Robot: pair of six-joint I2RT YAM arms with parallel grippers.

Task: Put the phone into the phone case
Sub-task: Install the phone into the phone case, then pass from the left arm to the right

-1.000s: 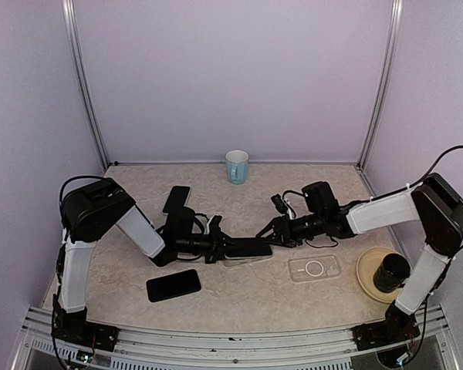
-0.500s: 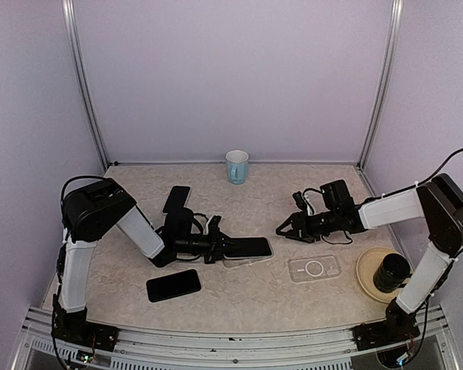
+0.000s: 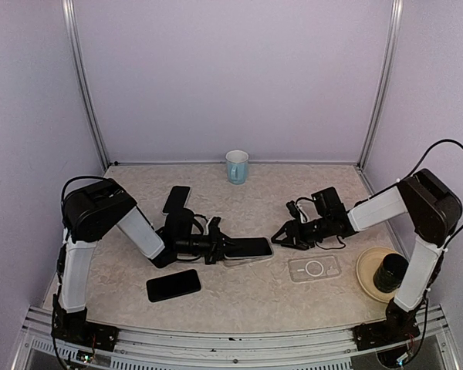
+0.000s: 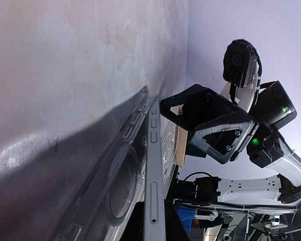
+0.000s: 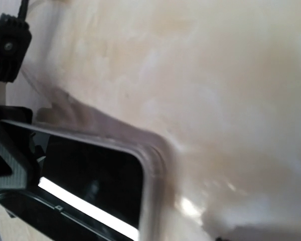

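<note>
Here, the left gripper point(image 3: 217, 245) clamps one end of a black phone point(image 3: 251, 247) lying over a clear phone case point(image 3: 239, 262); the right gripper point(image 3: 282, 237) hovers nearby, jaws parted, empty.

The phone point(image 5: 90, 181) runs off the right wrist view's lower edge, its outline blurred.

Top camera hanging high behind arm bases, looking down over whole desk point(image 3: 239, 297) to back wall. Left wrist camera lying rolled sideways, skimming desk surface, facing along phone point(image 3: 248, 247) edge toward right arm point(image 3: 378, 208). Right wrist camera sitting very close, facing phone corner. All three sharing phone near desk middle.
</note>
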